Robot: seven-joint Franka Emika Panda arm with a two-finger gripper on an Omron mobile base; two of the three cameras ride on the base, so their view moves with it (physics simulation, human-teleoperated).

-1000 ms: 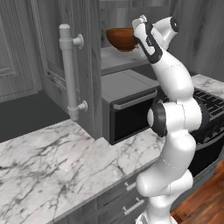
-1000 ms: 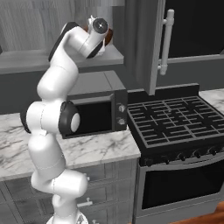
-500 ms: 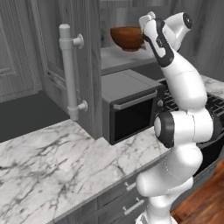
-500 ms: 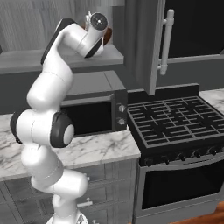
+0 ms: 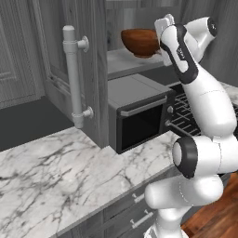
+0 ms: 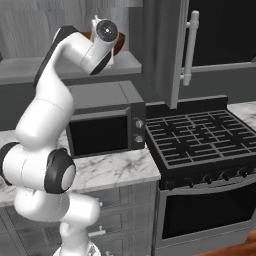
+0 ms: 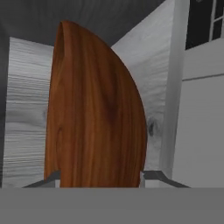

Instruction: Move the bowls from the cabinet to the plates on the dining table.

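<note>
Your pincer (image 7: 99, 177) sits open around the brown bowl (image 5: 141, 42) at the cabinet shelf (image 5: 122, 62) front edge. Rigid, smooth, likely slippery; grip across the body, near the rim.

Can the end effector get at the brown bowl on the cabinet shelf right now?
Probably yes: the cabinet door stands open, and the end effector is already at the brown bowl, its tips either side of it in the hand view.
</note>
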